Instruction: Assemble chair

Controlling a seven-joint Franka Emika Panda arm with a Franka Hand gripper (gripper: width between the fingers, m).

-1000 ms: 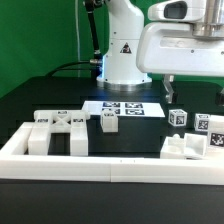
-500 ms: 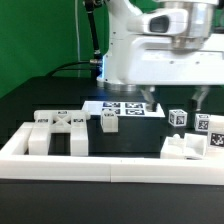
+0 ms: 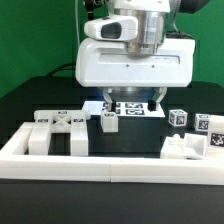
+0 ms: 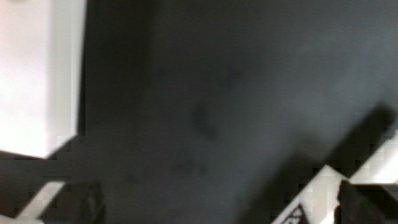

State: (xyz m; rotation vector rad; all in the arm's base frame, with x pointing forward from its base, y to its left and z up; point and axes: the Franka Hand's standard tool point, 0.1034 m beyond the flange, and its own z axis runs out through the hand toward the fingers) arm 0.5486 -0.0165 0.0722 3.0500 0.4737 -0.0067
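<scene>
The chair lies in loose white parts on the black table. A cluster of blocky parts (image 3: pixel 58 131) sits at the exterior view's left, with one small tagged block (image 3: pixel 108 121) beside it. Two tagged cubes (image 3: pixel 178 117) (image 3: pixel 206 125) and a stepped part (image 3: pixel 186 147) are at the right. My gripper (image 3: pixel 131 100) hangs open and empty over the marker board (image 3: pixel 131 109), behind the small block. The wrist view is blurred: mostly dark table, a white surface (image 4: pixel 36 80) at one side, and dark fingertips (image 4: pixel 47 205) at the frame's edge. I cannot tell what the white surface is.
A long low white border rail (image 3: pixel 100 166) runs along the table's front, with a side piece (image 3: pixel 22 136) at the exterior view's left. The robot's white base (image 3: pixel 120 62) stands behind the marker board, in front of a green backdrop.
The arm has swung from the exterior view's right to the middle, so the gripper now hangs over the marker board. The jaws stayed open. No part has moved.
</scene>
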